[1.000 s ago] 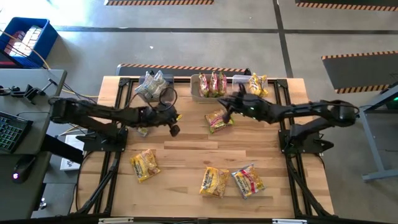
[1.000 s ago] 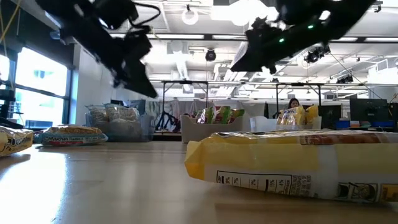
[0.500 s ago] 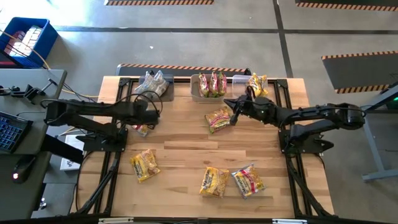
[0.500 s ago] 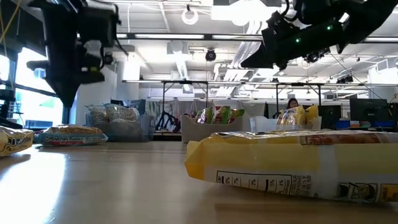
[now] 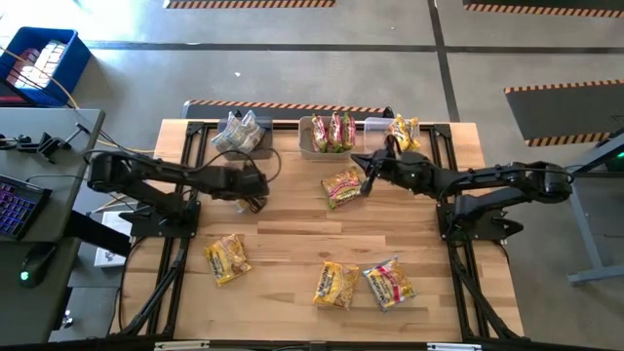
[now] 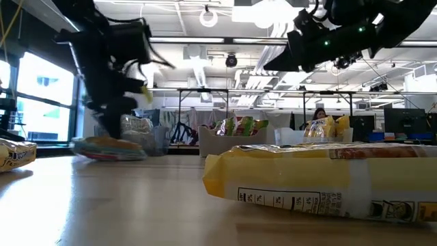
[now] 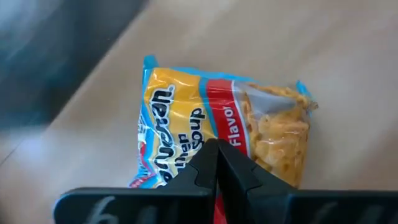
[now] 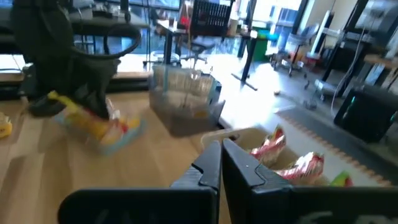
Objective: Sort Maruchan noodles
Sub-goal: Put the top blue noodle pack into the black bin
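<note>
Wooden table [image 5: 292,244]: your left gripper [image 5: 255,200], fingers closed, apparently touches a Maruchan packet [image 7: 217,134]; right gripper [image 5: 364,186] closed, empty.

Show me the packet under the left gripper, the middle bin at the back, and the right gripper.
Packet under the left gripper [image 7: 261,134]: left wrist view, its clear window.
Middle bin [image 5: 305,136]: high view, left wall.
Right gripper [image 5: 366,183]: high view, fingertips, shut.

We see yellow Maruchan noodle packets [image 5: 343,186] lying flat and scattered; others stand upright in the bins [image 5: 310,148].
</note>
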`<state>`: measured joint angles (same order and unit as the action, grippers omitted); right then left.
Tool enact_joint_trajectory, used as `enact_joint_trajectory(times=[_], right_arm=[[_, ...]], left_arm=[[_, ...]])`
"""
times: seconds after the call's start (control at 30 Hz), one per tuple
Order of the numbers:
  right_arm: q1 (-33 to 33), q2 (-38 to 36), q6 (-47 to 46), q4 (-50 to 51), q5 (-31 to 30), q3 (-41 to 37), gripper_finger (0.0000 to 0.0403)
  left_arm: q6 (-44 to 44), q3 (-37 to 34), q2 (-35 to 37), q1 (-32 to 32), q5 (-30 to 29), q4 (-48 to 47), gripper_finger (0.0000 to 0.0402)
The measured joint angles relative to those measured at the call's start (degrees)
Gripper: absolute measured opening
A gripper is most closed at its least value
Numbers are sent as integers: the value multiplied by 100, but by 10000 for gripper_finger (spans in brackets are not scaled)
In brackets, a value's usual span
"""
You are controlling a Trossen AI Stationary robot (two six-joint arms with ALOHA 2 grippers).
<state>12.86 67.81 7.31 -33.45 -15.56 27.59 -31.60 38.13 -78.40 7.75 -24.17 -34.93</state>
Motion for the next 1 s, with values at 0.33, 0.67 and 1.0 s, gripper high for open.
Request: enact_joint_trajectory(times=[0.33, 0.67, 1.0], right_arm=[[20, 2, 650, -773, 33, 0, 0], [361, 2, 257, -798, 772, 0, 0], [376, 2, 171, -792, 984, 0, 0]], left_arm=[[239, 358, 221, -691, 639, 887, 0], [-1283, 316, 370, -468, 1001, 66, 47], [-1527, -273, 176, -43, 1762, 1032, 131]])
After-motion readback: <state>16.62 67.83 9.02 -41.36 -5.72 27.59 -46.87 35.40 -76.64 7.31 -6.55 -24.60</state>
